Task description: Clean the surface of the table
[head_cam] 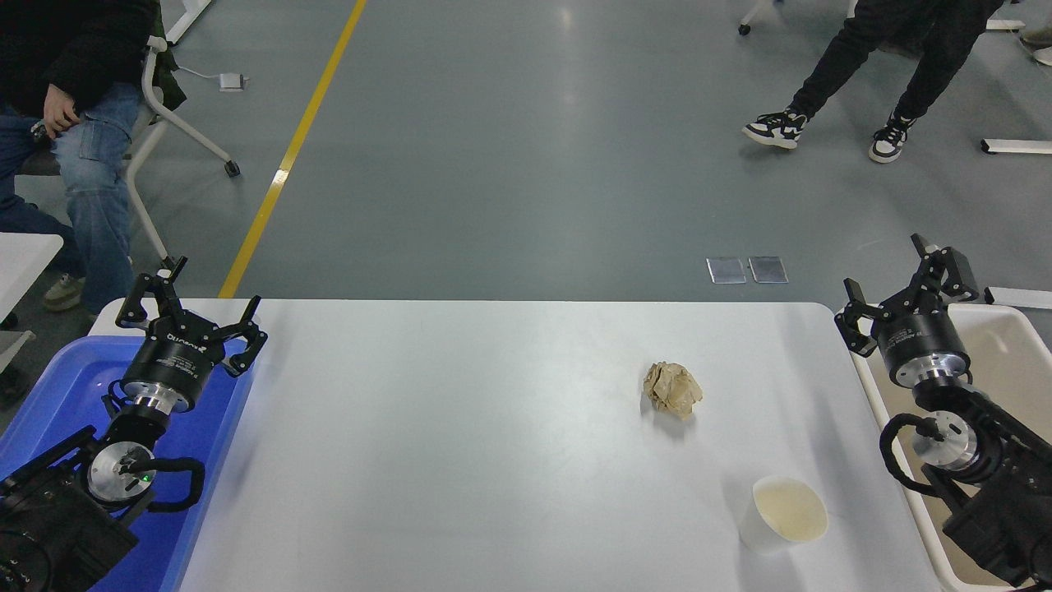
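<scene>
The white table surface [460, 444] fills the lower middle of the head view. A crumpled brown paper ball [672, 390] lies on it right of centre. A white paper cup [782, 515] stands upright near the front right, its mouth facing up. My left gripper [191, 298] is open and empty, held above the blue bin at the table's left edge. My right gripper [894, 275] is open and empty, held above the beige bin at the table's right edge. Both are well away from the paper ball and the cup.
A blue plastic bin [57, 395] stands at the table's left side, a beige plastic bin [1015, 345] at its right side. A seated person [74, 140] is at the far left, another person's legs [855, 74] at the far right.
</scene>
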Motion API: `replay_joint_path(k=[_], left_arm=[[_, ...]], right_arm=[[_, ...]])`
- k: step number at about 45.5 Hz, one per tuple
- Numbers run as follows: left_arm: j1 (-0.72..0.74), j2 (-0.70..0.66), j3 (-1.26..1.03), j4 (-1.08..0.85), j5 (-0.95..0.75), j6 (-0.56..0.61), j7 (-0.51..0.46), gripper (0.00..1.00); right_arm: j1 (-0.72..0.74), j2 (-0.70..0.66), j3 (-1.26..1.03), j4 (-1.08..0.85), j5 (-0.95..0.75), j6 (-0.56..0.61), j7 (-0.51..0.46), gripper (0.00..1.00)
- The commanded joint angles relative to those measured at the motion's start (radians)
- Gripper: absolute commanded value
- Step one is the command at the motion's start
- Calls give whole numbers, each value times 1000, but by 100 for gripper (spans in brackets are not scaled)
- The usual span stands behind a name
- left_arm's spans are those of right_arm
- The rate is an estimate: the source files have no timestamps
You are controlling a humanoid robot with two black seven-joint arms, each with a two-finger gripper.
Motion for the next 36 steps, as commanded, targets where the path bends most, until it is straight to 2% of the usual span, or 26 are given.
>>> replay_joint_path(k=[1, 25, 36], left_arm=[[0, 0, -1, 0, 0, 0, 0, 100], [0, 0, -1, 0, 0, 0, -8, 100], [0, 0, -1, 0, 0, 1, -8, 100]], right_arm=[[-2, -3, -1, 0, 0, -2, 1, 100], [-9, 7, -5, 14, -3, 2, 2, 100], [6, 7, -151, 8, -2, -5, 36, 100]])
